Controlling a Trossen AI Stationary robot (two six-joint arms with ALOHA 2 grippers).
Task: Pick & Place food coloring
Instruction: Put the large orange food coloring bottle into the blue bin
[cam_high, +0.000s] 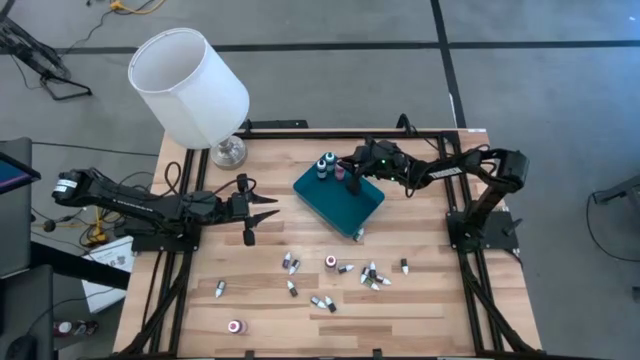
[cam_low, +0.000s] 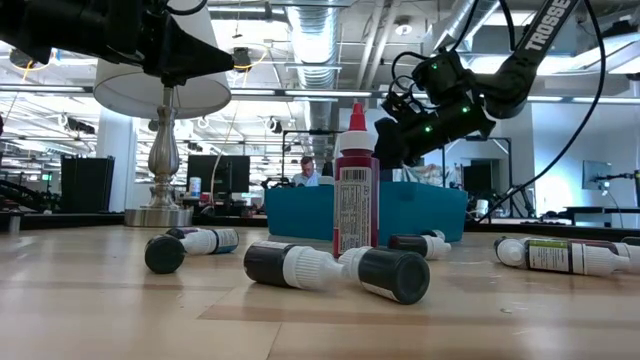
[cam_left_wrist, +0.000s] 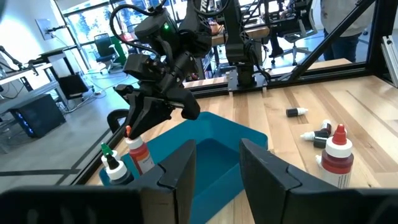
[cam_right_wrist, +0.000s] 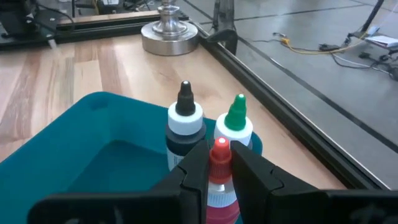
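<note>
High view: the right pincer (cam_high: 343, 176) hangs over the teal tray (cam_high: 345, 205), closed on a red-capped bottle (cam_right_wrist: 219, 180) standing inside it just beside two upright bottles (cam_right_wrist: 185, 127). Other food coloring bottles (cam_high: 350, 272) lie scattered on the table (cam_high: 440, 310). The left pincer (cam_high: 262, 216) hovers open beside the tray.

Right hand (cam_right_wrist: 219, 168) gripping red-tipped bottle (cam_right_wrist: 219, 163), apparently over teal tray (cam_right_wrist: 81, 149)
</note>
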